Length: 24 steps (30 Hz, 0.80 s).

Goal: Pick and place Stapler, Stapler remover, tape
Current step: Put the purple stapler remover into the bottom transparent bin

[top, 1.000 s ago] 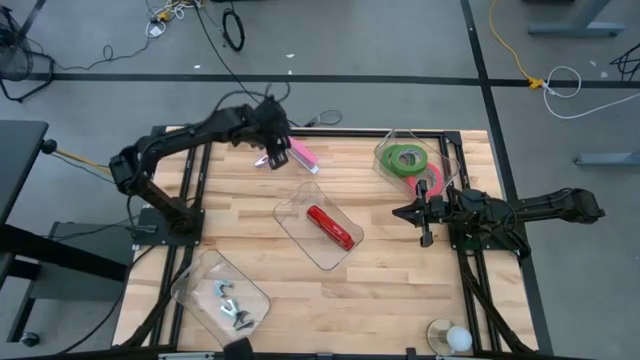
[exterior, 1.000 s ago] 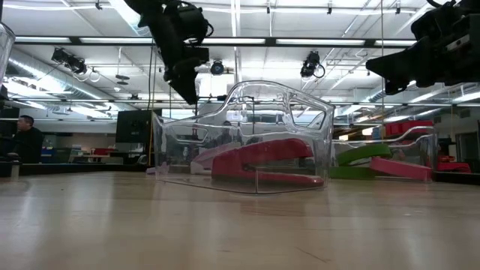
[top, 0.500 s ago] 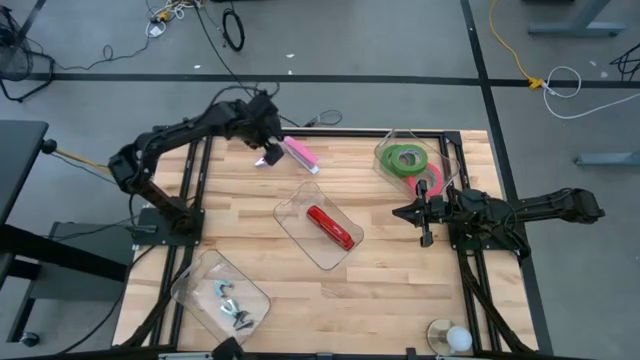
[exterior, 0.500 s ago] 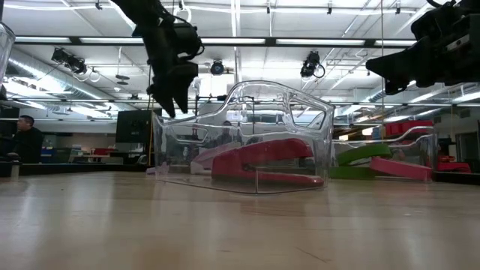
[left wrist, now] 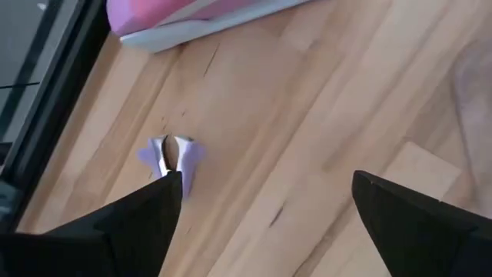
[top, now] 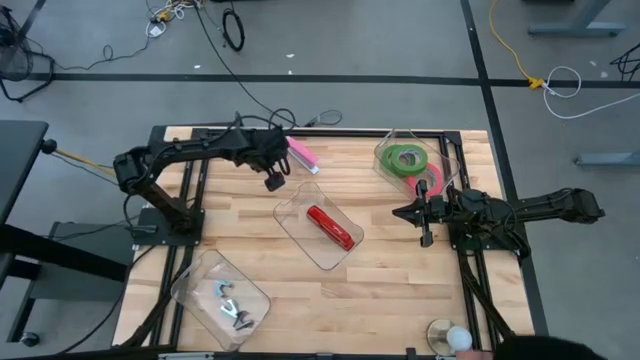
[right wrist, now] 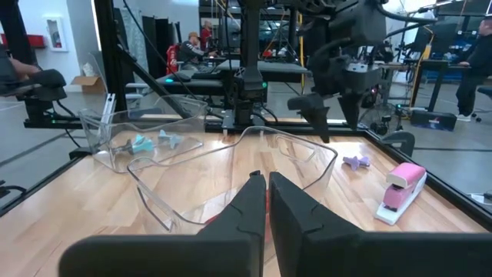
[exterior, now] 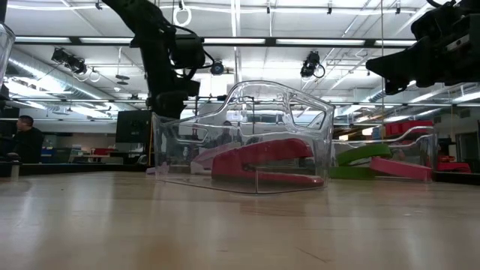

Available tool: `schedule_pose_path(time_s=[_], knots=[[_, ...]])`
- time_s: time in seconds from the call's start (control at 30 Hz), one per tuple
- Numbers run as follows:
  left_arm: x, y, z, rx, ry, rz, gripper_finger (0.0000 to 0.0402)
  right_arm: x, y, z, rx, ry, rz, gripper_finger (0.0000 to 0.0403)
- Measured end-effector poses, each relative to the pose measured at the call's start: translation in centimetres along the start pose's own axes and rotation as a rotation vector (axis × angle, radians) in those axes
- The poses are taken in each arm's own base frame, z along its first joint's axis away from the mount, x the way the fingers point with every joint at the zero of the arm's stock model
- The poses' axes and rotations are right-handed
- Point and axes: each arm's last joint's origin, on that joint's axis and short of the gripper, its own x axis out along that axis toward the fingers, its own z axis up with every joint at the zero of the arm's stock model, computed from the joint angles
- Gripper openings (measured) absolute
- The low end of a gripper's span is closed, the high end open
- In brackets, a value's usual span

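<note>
Left gripper [left wrist: 261,208] hangs wide open, holding nothing, a small purple staple remover [left wrist: 172,156] on the wood beside one fingertip, pink stapler [left wrist: 192,19] just beyond.

Red stapler [top: 331,227], pink stapler [top: 301,155], green tape [top: 406,158], lilac remover [left wrist: 171,155], pale wood table [top: 380,270].

There are two staplers, a red one [top: 331,227] and a pink one [top: 302,155]. There are three tape rings [top: 406,158] and three clear trays [top: 300,215]. One small purple staple remover [left wrist: 171,156] lies on the table.
</note>
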Motion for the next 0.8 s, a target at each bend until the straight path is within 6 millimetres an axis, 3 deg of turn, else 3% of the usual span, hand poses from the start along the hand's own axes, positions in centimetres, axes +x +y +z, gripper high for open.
schedule_pose_path(time_s=[0.23,0.37,0.57,0.8], knots=[[0.2,0.7,0.0,-0.087,-0.004,0.068,0.0379,0.0,0.0,0.0,0.0,0.0,0.0,0.0022],[1.9,0.5,-0.1,-0.175,0.061,0.069,0.0378,0.0,0.0,0.0,0.0,-0.001,0.0,0.0022],[4.2,0.4,-0.1,-0.14,0.12,0.172,0.0378,0.0,0.0,0.0,0.0,0.0,0.0,0.0022],[5.5,-0.1,1.0,-0.085,0.04,0.241,0.0378,0.0,0.0,0.0,0.0,-0.001,0.0,0.0022]])
